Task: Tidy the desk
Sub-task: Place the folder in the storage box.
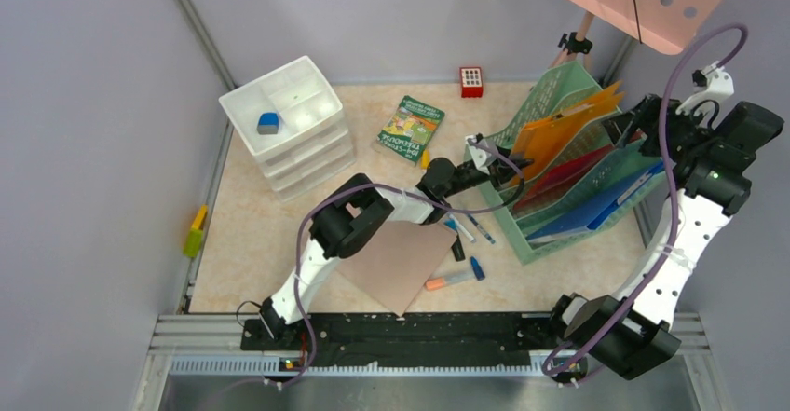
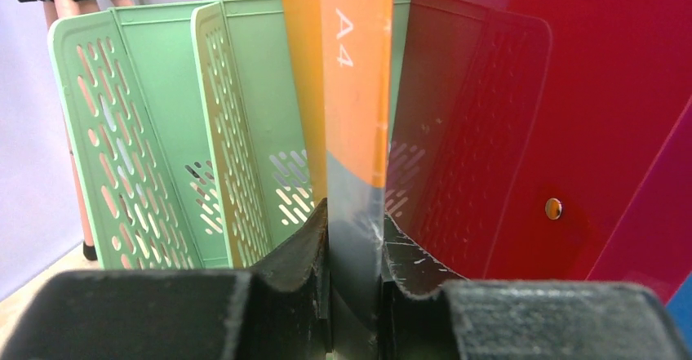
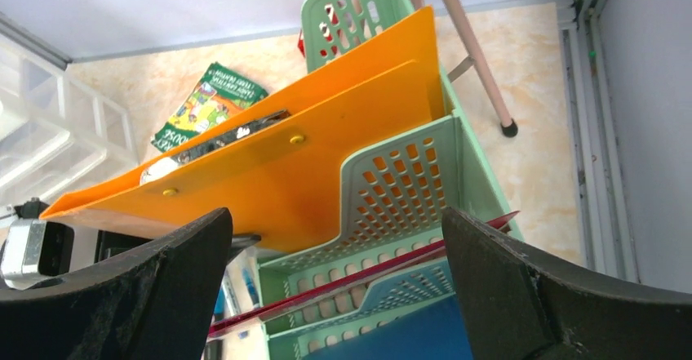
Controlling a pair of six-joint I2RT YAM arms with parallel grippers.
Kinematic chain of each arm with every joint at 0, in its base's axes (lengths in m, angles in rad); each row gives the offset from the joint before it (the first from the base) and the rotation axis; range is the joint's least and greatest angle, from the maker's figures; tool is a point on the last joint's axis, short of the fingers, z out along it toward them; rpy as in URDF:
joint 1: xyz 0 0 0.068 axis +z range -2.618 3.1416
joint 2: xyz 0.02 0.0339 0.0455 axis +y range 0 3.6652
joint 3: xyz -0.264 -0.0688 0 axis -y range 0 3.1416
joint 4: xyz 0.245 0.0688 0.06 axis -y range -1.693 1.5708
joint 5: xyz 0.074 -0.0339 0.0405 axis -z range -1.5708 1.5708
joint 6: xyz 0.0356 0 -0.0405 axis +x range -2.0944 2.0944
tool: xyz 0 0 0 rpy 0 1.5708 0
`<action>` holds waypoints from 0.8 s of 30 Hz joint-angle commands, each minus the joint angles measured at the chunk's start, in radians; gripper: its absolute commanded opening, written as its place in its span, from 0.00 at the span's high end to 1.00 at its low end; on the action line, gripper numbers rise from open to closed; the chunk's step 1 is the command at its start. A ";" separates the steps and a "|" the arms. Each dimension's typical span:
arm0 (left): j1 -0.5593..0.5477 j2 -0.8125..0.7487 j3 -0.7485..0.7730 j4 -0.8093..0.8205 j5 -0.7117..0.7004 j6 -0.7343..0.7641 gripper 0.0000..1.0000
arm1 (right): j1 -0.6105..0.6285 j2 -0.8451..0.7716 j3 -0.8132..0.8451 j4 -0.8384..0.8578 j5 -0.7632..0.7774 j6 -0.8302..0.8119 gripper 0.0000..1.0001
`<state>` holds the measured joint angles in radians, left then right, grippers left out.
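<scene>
Above the desk (image 1: 251, 234), left claw (image 2: 352, 250) tight on orange folder (image 2: 351, 66), right claw (image 3: 334, 237) apart over green rack (image 3: 400, 180).

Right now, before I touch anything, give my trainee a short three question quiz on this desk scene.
1. True or false: the right pincer is open.
2. Which item does the left pincer grip? A orange folder, B green book, C blue pen.
3. Where does the small blue block lie?
Key: 1 true; 2 A; 3 in the top tray of the white drawer unit.
</scene>
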<state>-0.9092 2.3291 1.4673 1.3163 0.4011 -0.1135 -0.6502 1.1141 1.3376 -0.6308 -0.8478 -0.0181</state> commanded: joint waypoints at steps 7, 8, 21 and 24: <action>0.012 -0.080 -0.051 0.052 0.086 -0.028 1.00 | -0.061 0.031 0.205 -0.047 0.015 -0.005 0.01; 0.013 -0.084 -0.058 0.056 0.092 -0.027 1.00 | -0.066 0.040 0.218 -0.052 0.011 -0.003 0.01; 0.018 -0.135 -0.099 0.029 0.097 -0.020 0.54 | -0.066 0.078 0.222 -0.056 -0.013 -0.001 0.01; 0.020 -0.173 -0.108 -0.017 0.100 0.000 0.46 | -0.067 0.082 0.211 -0.051 -0.026 -0.001 0.01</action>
<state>-0.8944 2.2692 1.3697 1.3041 0.4831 -0.1280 -0.7055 1.2037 1.5517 -0.7006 -0.8413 -0.0154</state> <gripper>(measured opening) 0.503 0.987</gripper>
